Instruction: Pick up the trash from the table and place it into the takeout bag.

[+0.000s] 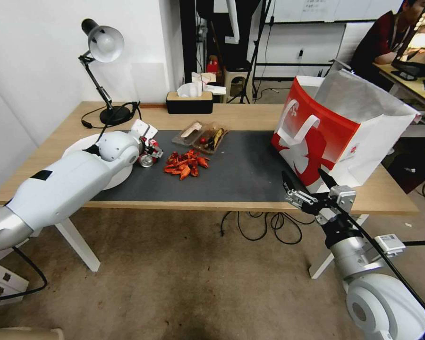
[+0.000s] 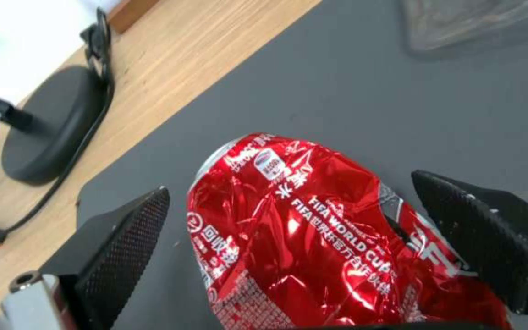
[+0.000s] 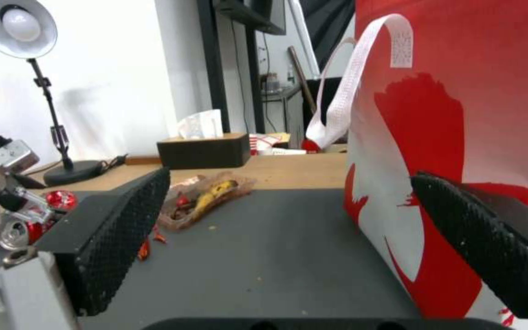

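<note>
Between the left end effector's (image 2: 288,229) open fingers, a crumpled shiny-red can (image 2: 313,243)

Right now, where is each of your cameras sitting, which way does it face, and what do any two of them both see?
Head view: high up, looking down at the table; both arms show.
Left wrist view: just above the mat, looking at the crushed red can between the open left gripper.
Right wrist view: at the table's front edge, facing the takeout bag past the open right gripper.
Shared: all three show the can.
</note>
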`<state>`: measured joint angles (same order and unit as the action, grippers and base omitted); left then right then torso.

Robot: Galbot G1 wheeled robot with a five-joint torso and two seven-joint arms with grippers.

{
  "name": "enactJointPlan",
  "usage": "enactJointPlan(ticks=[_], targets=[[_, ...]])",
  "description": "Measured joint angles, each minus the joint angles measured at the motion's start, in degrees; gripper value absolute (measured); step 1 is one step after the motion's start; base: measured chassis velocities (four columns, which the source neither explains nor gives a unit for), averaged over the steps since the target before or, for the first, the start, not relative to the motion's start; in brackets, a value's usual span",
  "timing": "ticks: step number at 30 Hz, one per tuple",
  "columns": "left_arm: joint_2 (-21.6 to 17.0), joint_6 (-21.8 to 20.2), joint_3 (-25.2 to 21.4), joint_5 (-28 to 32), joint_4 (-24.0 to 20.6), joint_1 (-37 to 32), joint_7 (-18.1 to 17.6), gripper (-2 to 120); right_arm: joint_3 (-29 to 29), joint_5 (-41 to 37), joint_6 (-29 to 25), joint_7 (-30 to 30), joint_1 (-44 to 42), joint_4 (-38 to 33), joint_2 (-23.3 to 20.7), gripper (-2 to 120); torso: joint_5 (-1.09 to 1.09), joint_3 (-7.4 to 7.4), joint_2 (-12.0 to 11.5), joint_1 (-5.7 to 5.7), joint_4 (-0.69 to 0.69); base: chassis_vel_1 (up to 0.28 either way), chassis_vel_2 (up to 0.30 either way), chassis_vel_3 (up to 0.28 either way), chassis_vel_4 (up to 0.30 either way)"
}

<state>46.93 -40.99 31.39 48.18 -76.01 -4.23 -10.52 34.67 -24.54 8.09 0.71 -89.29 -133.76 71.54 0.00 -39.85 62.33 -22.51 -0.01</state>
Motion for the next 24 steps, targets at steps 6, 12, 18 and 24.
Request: enactJointPlan(ticks=[6, 12, 18, 24], targets=[[-0.2, 0.0, -0.4, 0.6, 1.0, 0.0, 0.2, 100, 0.2, -0.2, 0.1, 0.0, 0.2, 0.0, -0.3, 100, 0.00, 0.00, 0.0, 0.00, 0.00, 0.000, 0.000, 0.000, 0.000], [-0.1, 0.0, -1.5, 1.1, -0.7, -0.6, -0.1, 100, 0.1, -0.3, 0.1, 0.0, 0.3, 0.3, -0.2, 100, 0.00, 0.00, 0.0, 0.00, 0.00, 0.000, 0.000, 0.000, 0.000], [-0.2, 0.0, -2.0, 2.5, -1.8, -0.8, -0.5, 100, 0.0, -0.2, 0.1, 0.0, 0.4, 0.3, -0.1, 100, 0.00, 0.00, 0.0, 0.00, 0.00, 0.000, 0.000, 0.000, 0.000], [-1.4, 0.0, -1.8, 4.4, -1.5, 0.2, -0.5, 100, 0.0, -0.2, 0.1, 0.0, 0.3, 0.4, -0.1, 100, 0.00, 0.00, 0.0, 0.00, -0.01, 0.000, 0.000, 0.000, 0.000]])
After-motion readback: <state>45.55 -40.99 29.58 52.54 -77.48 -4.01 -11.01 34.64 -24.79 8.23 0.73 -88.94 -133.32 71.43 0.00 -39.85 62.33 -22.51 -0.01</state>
